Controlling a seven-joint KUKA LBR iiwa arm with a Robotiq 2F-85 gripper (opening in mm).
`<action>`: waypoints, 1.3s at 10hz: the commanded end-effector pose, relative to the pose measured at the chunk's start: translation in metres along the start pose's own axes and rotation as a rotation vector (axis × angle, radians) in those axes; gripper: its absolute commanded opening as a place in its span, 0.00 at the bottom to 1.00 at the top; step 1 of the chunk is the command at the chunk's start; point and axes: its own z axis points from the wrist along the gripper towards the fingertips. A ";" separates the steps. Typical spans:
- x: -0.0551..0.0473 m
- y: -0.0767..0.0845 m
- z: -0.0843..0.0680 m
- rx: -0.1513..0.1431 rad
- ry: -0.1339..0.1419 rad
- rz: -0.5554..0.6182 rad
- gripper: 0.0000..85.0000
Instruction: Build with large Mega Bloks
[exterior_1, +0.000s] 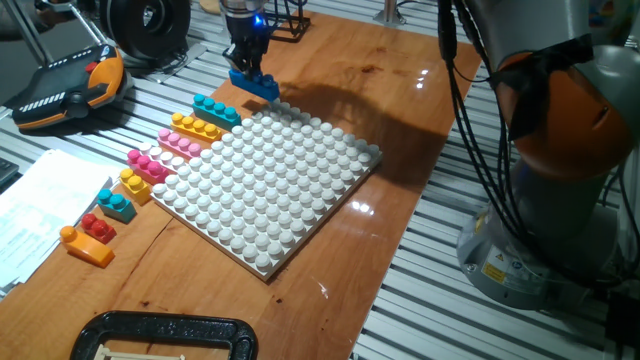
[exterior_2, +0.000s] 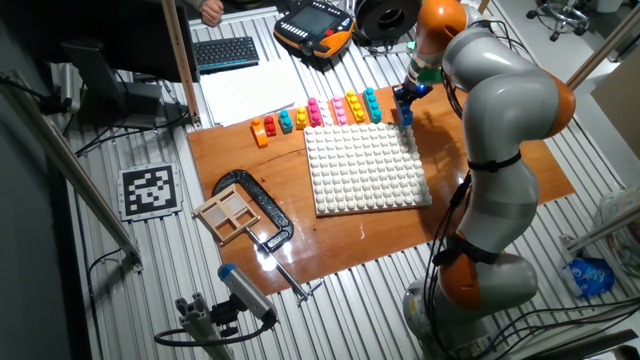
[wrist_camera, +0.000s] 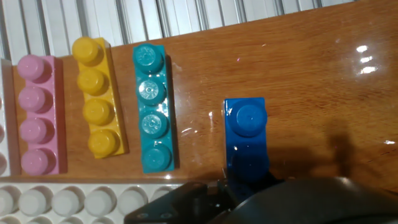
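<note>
My gripper (exterior_1: 247, 66) is at the far corner of the white studded baseplate (exterior_1: 270, 180), shut on a blue brick (exterior_1: 255, 86). The brick is held well above the wooden tabletop. In the hand view the fingers close on the near end of the blue brick (wrist_camera: 245, 134), with one stud showing. To its left lie a teal brick (wrist_camera: 151, 109), a yellow brick (wrist_camera: 98, 99) and a pink brick (wrist_camera: 38, 115), each four studs long. The row goes on along the plate's edge with another pink brick (exterior_1: 148, 163) and small yellow, teal, red and orange bricks (exterior_1: 85, 245).
A black clamp (exterior_1: 165, 335) lies at the board's near end beside a wooden frame (exterior_2: 228, 215). Papers (exterior_1: 40, 210) and a teach pendant (exterior_1: 70, 85) lie off the board to the left. The arm's base (exterior_1: 550, 150) stands to the right.
</note>
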 end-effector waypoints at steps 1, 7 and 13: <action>0.000 0.000 0.000 -0.002 -0.005 0.000 0.00; 0.032 -0.004 -0.008 0.010 -0.007 0.015 0.00; 0.076 -0.005 0.009 -0.014 -0.035 0.060 0.00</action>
